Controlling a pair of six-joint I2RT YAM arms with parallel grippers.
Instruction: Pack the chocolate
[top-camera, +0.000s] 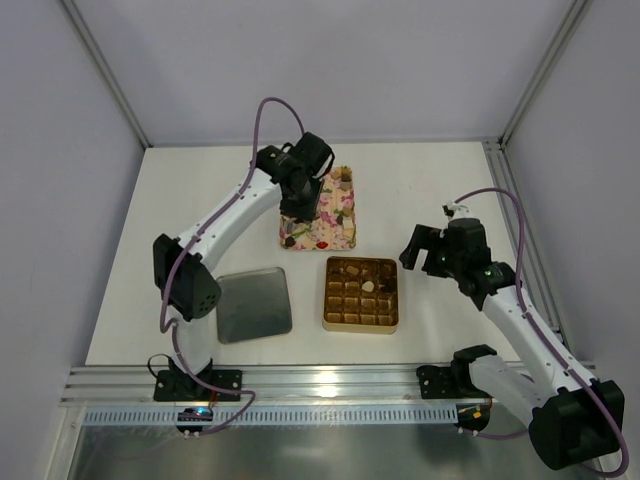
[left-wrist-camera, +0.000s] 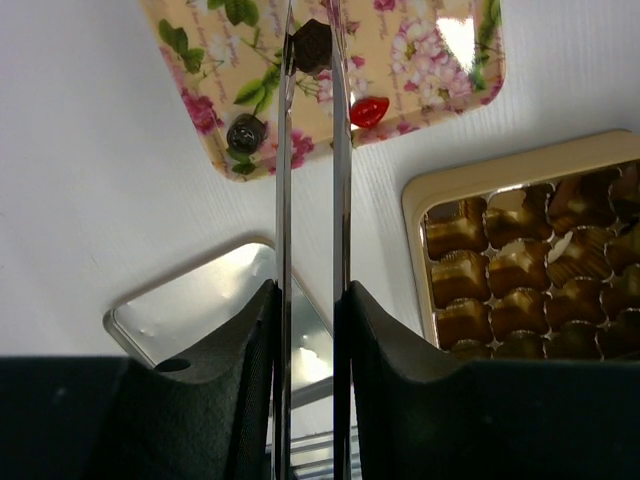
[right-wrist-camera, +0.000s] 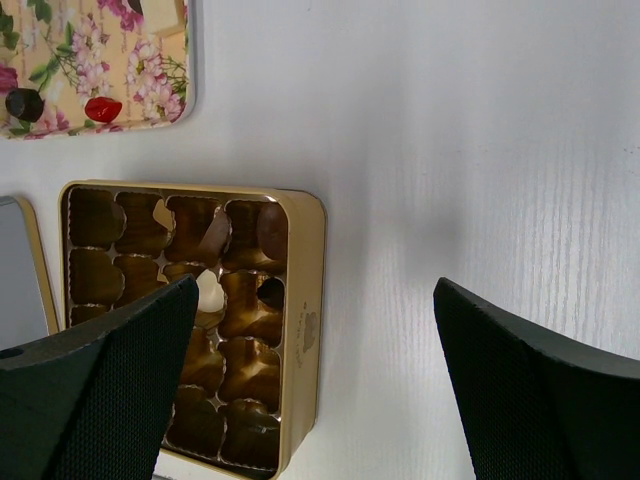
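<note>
left claw (left-wrist-camera: 312, 30) pinched narrow on a dark chocolate (left-wrist-camera: 311, 47) over the floral tray (left-wrist-camera: 420, 95) by its near-left corner, right claw (right-wrist-camera: 315, 290) spread wide and empty over the desk (right-wrist-camera: 480, 150) just right of the gold box (right-wrist-camera: 305, 330), a pale chocolate (right-wrist-camera: 208, 292) and a dark one (right-wrist-camera: 270, 292) sitting in its cells

Gold box (right-wrist-camera: 305, 330), pale chocolate (right-wrist-camera: 208, 292) inside, fingers (right-wrist-camera: 100, 390) spread wide

no legible text, gold box (right-wrist-camera: 306, 290) emblem unreadable
</note>
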